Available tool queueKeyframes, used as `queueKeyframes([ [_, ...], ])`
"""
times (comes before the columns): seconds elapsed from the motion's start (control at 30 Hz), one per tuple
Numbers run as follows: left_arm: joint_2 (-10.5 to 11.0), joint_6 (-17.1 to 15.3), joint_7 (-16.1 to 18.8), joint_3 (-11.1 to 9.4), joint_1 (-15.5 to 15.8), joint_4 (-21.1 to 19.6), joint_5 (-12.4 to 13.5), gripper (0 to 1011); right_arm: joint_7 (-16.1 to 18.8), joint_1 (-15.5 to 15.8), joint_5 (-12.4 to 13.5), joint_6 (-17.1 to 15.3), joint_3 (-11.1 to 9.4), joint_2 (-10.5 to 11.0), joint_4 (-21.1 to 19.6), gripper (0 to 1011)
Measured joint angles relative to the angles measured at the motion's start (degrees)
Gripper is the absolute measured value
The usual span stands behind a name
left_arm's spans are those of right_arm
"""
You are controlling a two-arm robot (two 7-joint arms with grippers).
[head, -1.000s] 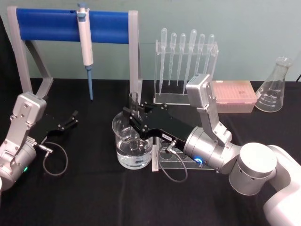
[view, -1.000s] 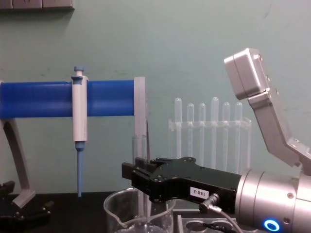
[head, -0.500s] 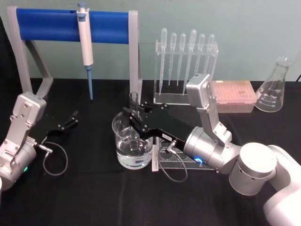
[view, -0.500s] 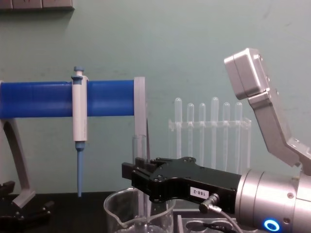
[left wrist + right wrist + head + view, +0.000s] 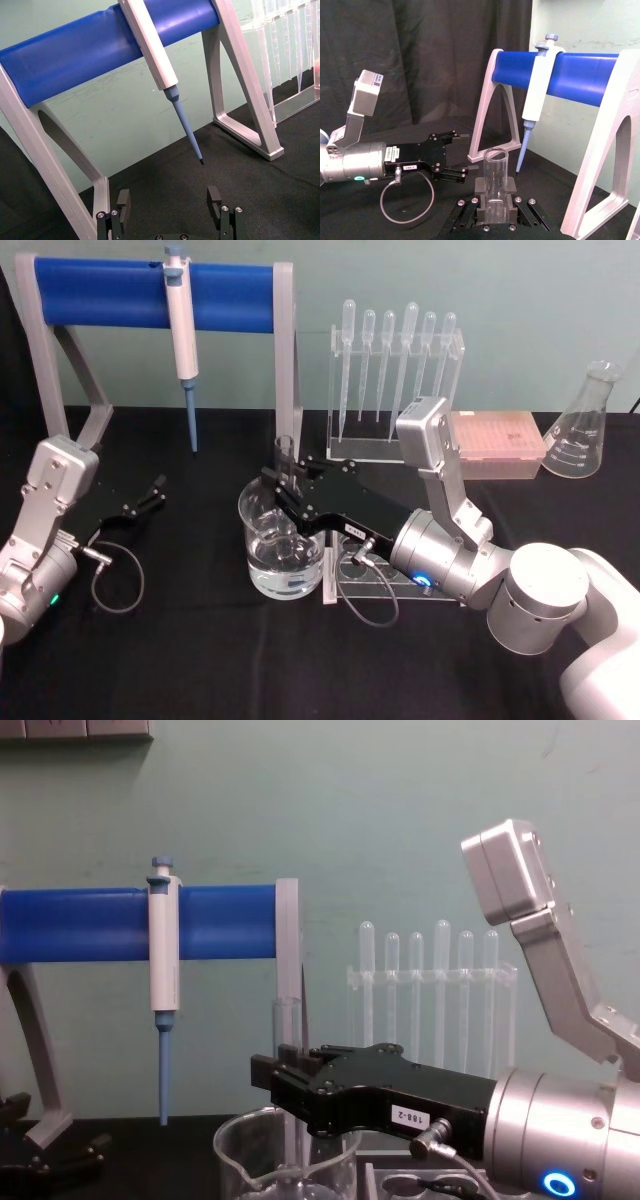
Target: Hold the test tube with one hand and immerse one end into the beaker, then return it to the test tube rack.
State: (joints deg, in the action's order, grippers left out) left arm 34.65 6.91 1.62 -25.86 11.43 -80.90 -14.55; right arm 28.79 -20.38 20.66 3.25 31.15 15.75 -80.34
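At the bench's (image 5: 200, 660) middle, right gripper (image 5: 283, 488) clamped on test tube (image 5: 285, 453), upright inside beaker (image 5: 262, 558); dipping step, apparently; next, lift straight, carry to rack (image 5: 392, 585); left gripper (image 5: 150, 495) wide, left edge.

Head camera looks down over table (image 5: 200, 650); chest camera low, level, close beside right gripper (image 5: 285, 1077); both share micropipette (image 5: 181, 320).

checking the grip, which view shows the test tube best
The right wrist view: the test tube stands upright, close, clamped in the right pincer. The head view shows it reaching into the beaker; the chest view shows its top above the pincer.
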Motion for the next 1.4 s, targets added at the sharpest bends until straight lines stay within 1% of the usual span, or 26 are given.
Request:
queueKeyframes([
  [1.4, 0.0, 0.0, 0.0, 0.0, 0.0, 0.0, 0.0, 1000, 0.0, 0.0, 0.0, 0.0, 0.0, 0.0, 0.0, 225],
])
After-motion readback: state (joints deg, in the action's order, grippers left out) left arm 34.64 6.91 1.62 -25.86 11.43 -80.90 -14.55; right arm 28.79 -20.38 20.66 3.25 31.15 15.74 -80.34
